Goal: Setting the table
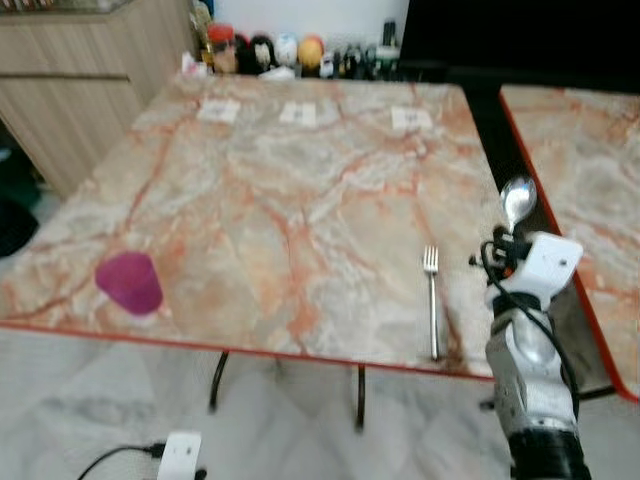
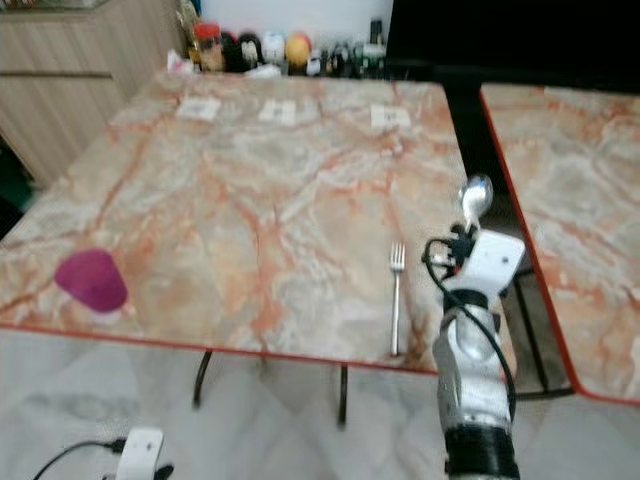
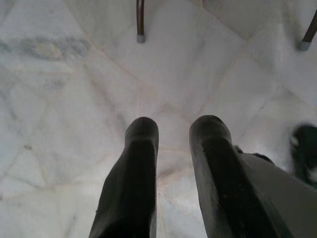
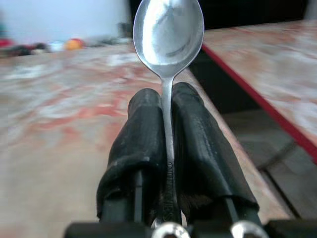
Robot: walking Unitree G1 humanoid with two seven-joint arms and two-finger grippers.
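Currently the spoon-placing step looks to be in hand. The right gripper (image 4: 167, 144) is clamped on a spoon (image 4: 168, 34), both black fingers (image 4: 141, 134) pressed against the handle, bowl sticking out beyond the tips. In the head views the spoon's bowl rides above the right edge of the tabletop (image 1: 300, 190), toward the near right corner, over the dark gap to a second table (image 1: 590, 180).

A fork (image 1: 432, 300) lies flat near the near edge, tines pointing toward the far edge, handle end close to the rim. A pink cup (image 1: 130, 283) sits by the near left corner, seemingly on its side. Three small paper cards (image 1: 300, 113) line the far edge, with bottles and jars (image 1: 290, 50) bunched beyond them.

Left gripper (image 3: 173, 148) hangs over the pale floor, fingers slightly parted with nothing between them; idle.

Next move, as I judge it: bring the spoon in over the tabletop, lower it just beside the fork and parallel to it, then release. The spoon is now near the rim, so a drop here risks it going off the edge.

Hard to make out:
- print on the cards, too blurred
- whether the cup is tipped or upright
- the spoon's handle end, buried between the fingers
- the right gripper in the head views, partly hidden behind its own white wrist
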